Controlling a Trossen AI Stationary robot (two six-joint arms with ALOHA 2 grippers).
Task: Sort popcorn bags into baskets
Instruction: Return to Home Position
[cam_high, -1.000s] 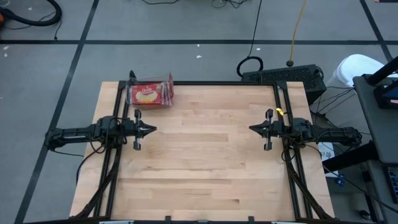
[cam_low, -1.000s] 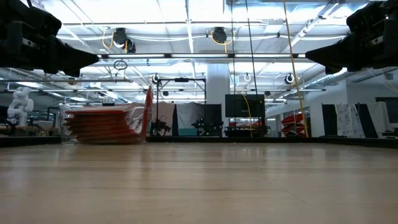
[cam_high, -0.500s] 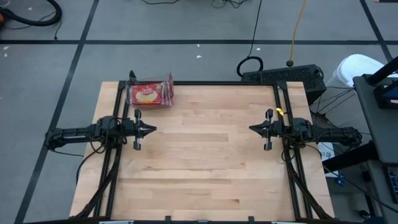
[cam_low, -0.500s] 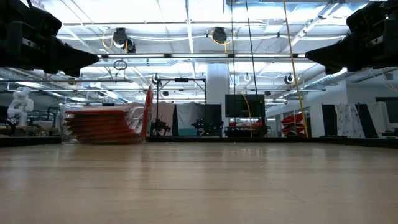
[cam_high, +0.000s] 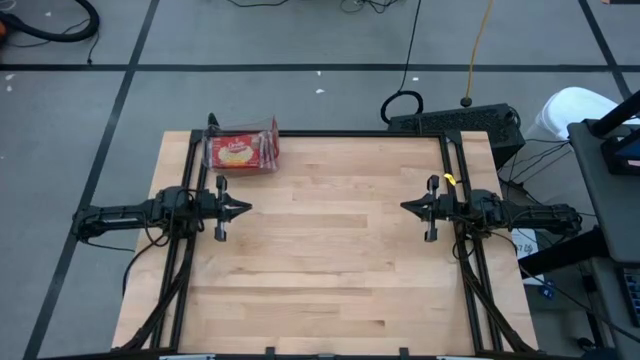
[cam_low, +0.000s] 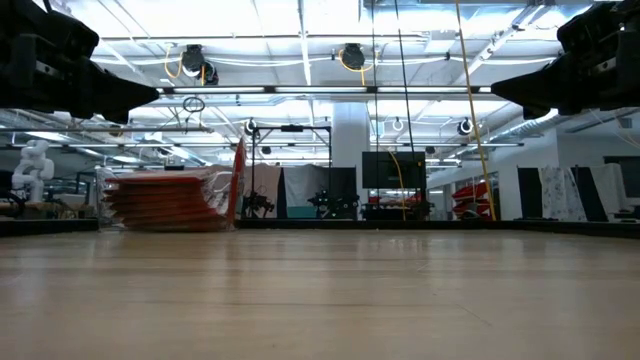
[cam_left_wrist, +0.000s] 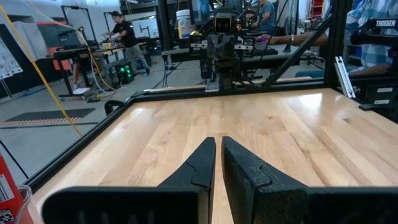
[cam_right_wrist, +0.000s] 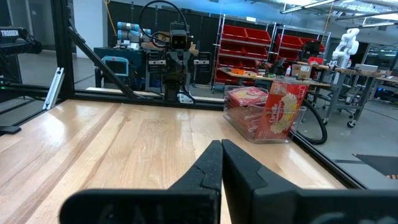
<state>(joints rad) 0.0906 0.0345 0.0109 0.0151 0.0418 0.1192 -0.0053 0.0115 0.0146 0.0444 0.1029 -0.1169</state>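
A clear low-walled basket (cam_high: 272, 130) stands at the table's far left corner. It holds a flat stack of red popcorn bags (cam_high: 238, 152). In the right wrist view one bag (cam_right_wrist: 283, 107) stands upright against the stack (cam_right_wrist: 245, 98), at the basket's end toward the table's middle. My left gripper (cam_high: 245, 208) waits at the left edge, level, pointing right, shut with nothing in it (cam_left_wrist: 218, 142). My right gripper (cam_high: 405, 207) waits at the right edge, level, pointing left, shut and empty (cam_right_wrist: 218, 144). Both are well clear of the basket.
The bare wooden tabletop (cam_high: 330, 270) lies between the two arms. Black frame rails (cam_high: 192, 280) run along the left and right edges. A black box with cables (cam_high: 455, 122) sits beyond the far right corner. People (cam_left_wrist: 127, 31) stand in the room behind.
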